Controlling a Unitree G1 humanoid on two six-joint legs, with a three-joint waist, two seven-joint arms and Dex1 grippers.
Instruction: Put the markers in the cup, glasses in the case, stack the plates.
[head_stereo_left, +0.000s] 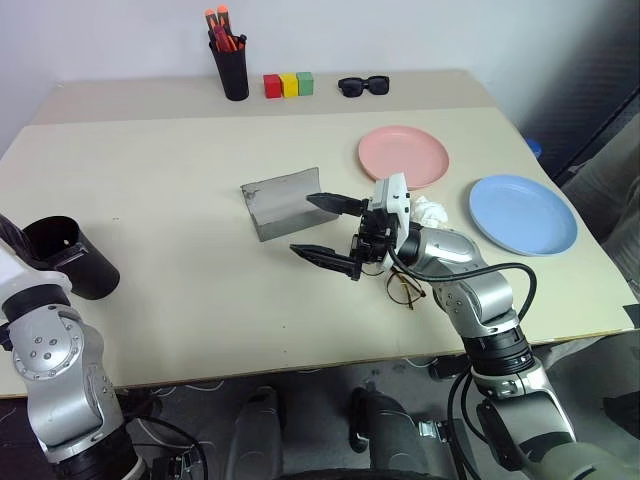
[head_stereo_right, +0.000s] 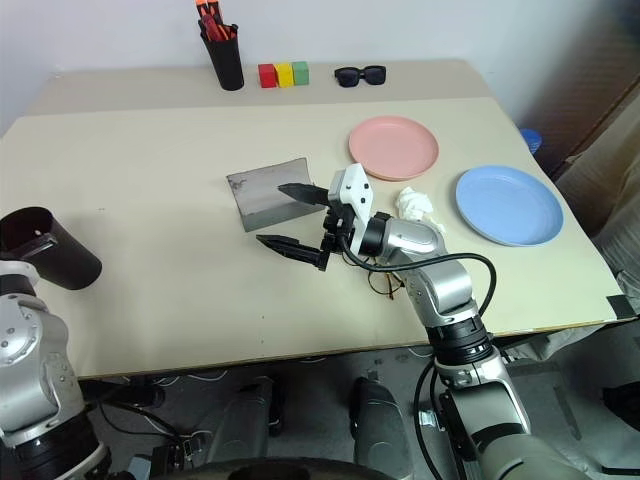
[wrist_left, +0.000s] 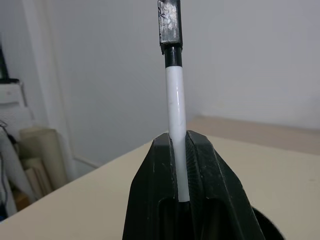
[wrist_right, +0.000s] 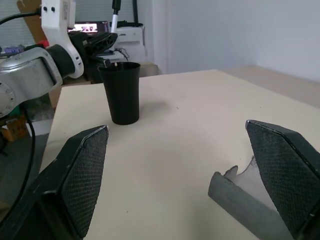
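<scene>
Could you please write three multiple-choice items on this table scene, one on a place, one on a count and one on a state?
1. Where do the glasses lie?
A. On the table under the right arm
B. In the case
C. On the pink plate

2. How many coloured blocks stand beside the pen holder?
A. Two
B. Three
C. Five

3. What is the left gripper doing?
A. Standing open
B. Clamping a white marker
C. Holding the blue plate

Answers:
1 A: the wire frames rest on the tabletop, near the open grey case.
2 B: one red, one yellow, one green.
3 B: the left wrist view shows the white marker pinched between the fingers, by the black cup.
</scene>
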